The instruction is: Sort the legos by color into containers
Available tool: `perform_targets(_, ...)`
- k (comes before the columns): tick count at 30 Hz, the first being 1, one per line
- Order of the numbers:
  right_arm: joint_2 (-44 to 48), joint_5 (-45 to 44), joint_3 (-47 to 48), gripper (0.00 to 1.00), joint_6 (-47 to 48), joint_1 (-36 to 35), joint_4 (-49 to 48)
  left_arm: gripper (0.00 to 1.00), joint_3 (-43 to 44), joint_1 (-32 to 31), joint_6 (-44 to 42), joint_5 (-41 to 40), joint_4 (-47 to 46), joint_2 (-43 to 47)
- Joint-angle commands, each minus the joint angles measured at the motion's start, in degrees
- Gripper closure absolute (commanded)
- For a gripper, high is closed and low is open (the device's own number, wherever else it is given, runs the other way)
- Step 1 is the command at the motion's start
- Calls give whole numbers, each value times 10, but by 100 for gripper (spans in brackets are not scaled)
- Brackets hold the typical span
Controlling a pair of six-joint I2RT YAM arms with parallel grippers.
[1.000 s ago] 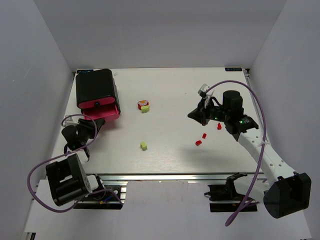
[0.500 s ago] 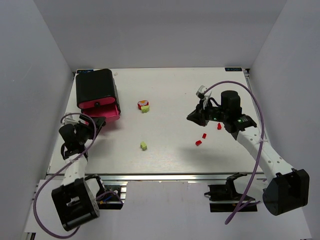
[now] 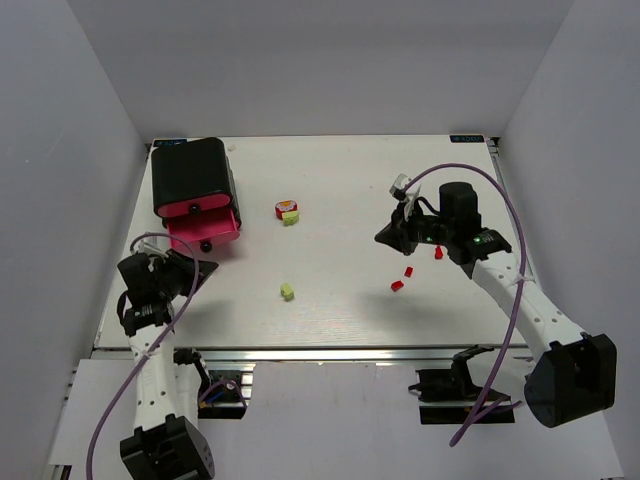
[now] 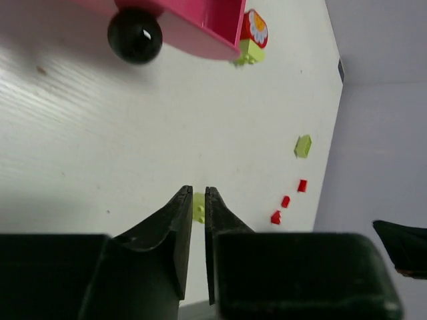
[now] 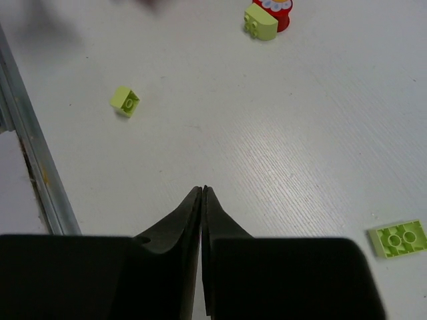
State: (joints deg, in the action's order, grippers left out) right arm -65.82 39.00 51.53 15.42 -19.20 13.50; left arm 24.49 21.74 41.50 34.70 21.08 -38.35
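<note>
The containers are pink drawers in a black housing point(image 3: 190, 175) at the back left. The lower drawer point(image 3: 205, 228) point(image 4: 200, 27) is pulled out, its black knob point(image 4: 135, 35) facing me. My left gripper point(image 3: 195, 263) point(image 4: 198, 190) hovers just in front of it, jaws a narrow slit apart and holding nothing. Through the slit a lime lego point(image 4: 198, 207) point(image 3: 287, 291) shows on the table. My right gripper point(image 3: 383, 236) point(image 5: 202, 189) is shut and empty above the table. Three red legos point(image 3: 408, 271) point(image 4: 285, 201) lie close by it.
A red flower piece with a lime brick point(image 3: 287, 211) point(image 5: 261, 23) lies mid-table. A flat lime plate point(image 5: 399, 239) point(image 4: 303, 145) sits beside my right gripper. A metal rail point(image 5: 33, 167) runs along the table's near edge. White walls close in three sides.
My left arm has folded back and its gripper has drawn slightly away from the pulled-out drawer. The right gripper has hardly moved. No lego has shifted.
</note>
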Motion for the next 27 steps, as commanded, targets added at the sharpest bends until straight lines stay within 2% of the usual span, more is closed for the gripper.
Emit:
perform_targets(1, -7, -31, 20, 92, -6, -1, -11, 75, 42, -18, -33, 33, 63, -6)
perform_targets(2, -8, -46, 21, 87, -7, -4, -13, 69, 54, -23, -35, 39, 68, -15)
perform_targets(3, -9, -53, 23, 76, -14, -3, -14, 64, 77, -36, -35, 40, 70, -20)
perform_targets(4, -11, -60, 23, 69, -17, -4, -15, 57, 88, -43, -35, 41, 73, -24)
perform_targets(6, -16, -74, 26, 55, -25, -4, -19, 51, 111, -72, -29, 37, 66, -43)
perform_targets(7, -19, -81, 27, 51, -27, -4, -20, 47, 118, -86, -27, 32, 63, -48)
perform_targets(9, -23, -89, 29, 46, -29, -2, -21, 45, 128, -116, -17, 19, 51, -69)
perform_targets(12, -28, -105, 31, 42, -33, 0, -21, 42, 146, -200, -14, -24, 41, -114)
perform_targets(13, -30, -110, 31, 40, -37, -1, -21, 41, 153, -250, -14, -40, 40, -127)
perform_targets(15, -34, -126, 31, 32, -40, 0, -22, 40, 158, -301, -14, -89, 42, -157)
perform_targets(16, -35, -131, 31, 27, -42, 1, -23, 39, 160, -346, -14, -110, 46, -166)
perform_targets(18, -41, -149, 31, 15, -48, 3, -24, 36, 167, -388, -18, -153, 62, -179)
perform_targets(20, -45, -161, 33, 14, -52, 6, -24, 32, 174, -442, -23, -214, 72, -203)
perform_targets(21, -49, -162, 34, 14, -52, 7, -23, 22, 177, -461, -27, -234, 77, -214)
perform_targets(22, -51, -162, 35, 14, -52, 7, -23, 21, 180, -477, -27, -280, 89, -238)
perform_targets(27, -56, -161, 37, 15, -52, 14, -20, 20, 207, -561, -21, -399, 106, -304)
